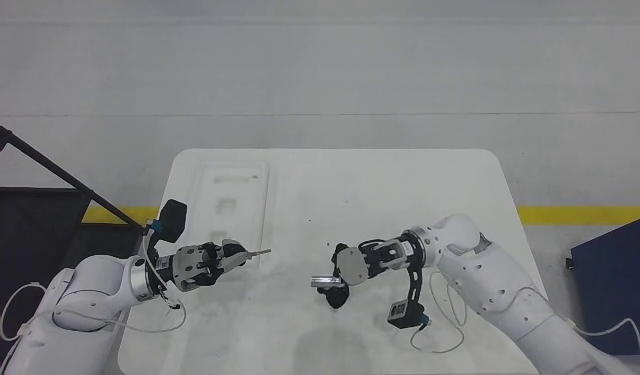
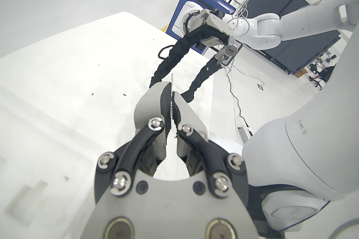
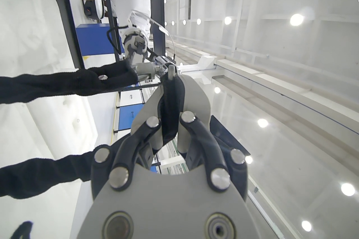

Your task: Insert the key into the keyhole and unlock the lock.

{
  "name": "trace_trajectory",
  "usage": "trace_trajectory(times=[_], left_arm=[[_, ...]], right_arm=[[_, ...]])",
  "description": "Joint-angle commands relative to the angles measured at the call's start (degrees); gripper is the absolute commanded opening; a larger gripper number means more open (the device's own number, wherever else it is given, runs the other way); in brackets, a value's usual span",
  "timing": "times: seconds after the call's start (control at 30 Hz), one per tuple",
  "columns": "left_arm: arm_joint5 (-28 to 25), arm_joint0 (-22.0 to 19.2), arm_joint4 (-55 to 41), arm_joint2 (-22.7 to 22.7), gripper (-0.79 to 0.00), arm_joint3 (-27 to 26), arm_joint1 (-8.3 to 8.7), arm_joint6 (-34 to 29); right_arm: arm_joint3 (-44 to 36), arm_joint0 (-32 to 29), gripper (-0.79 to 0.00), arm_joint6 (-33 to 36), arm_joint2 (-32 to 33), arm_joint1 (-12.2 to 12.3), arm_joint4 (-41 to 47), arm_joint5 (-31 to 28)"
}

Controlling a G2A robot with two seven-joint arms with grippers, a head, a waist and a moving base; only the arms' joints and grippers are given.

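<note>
My left gripper (image 2: 171, 91) is shut on a thin silver key (image 2: 172, 79), whose blade sticks out past the fingertips toward the other arm. In the top view this gripper (image 1: 232, 256) hovers over the table's near left part with the key (image 1: 256, 252) pointing right. My right gripper (image 3: 171, 78) is shut on the lock (image 3: 171, 70), a silver cylinder on a black fabric-sleeved cable (image 3: 73, 80). The lock (image 2: 230, 50) shows its round keyhole toward the key, and the cable loop (image 2: 174, 60) hangs down to the table. A gap separates key and lock (image 1: 322, 282).
The white table (image 1: 400, 195) has a shallow moulded tray area (image 1: 232, 200) at its back left. A small black device with a cable (image 1: 402, 313) hangs below the right arm near the table's front edge. A dark stand (image 1: 60, 180) stands off the table at left.
</note>
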Motion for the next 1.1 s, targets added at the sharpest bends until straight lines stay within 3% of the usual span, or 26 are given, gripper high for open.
trace_trajectory(times=[0.0,0.3,0.8,0.9,1.07], left_arm=[[0.0,0.0,0.0,0.0,-0.785,0.0,0.00,0.0],[0.0,0.0,0.0,0.0,-0.785,0.0,0.00,0.0],[0.7,0.2,-0.4,0.4,-0.785,-0.1,-0.05,0.6],[2.2,0.6,-4.8,2.4,-0.785,-0.7,0.13,0.4],[5.1,-0.1,-14.5,4.9,-0.785,-0.7,1.22,-5.1]], right_arm=[[0.0,0.8,-0.785,-0.9,-0.4,-0.2,-0.9,-1.0],[-1.8,1.9,-0.785,-2.8,-0.4,-0.8,0.9,-2.9],[0.0,5.6,-0.785,-2.8,-4.8,0.3,3.6,-2.9],[0.0,5.6,-0.785,-2.8,-4.8,0.3,3.6,-2.9],[0.0,5.6,-0.785,-2.8,-4.8,0.3,3.6,-2.9]])
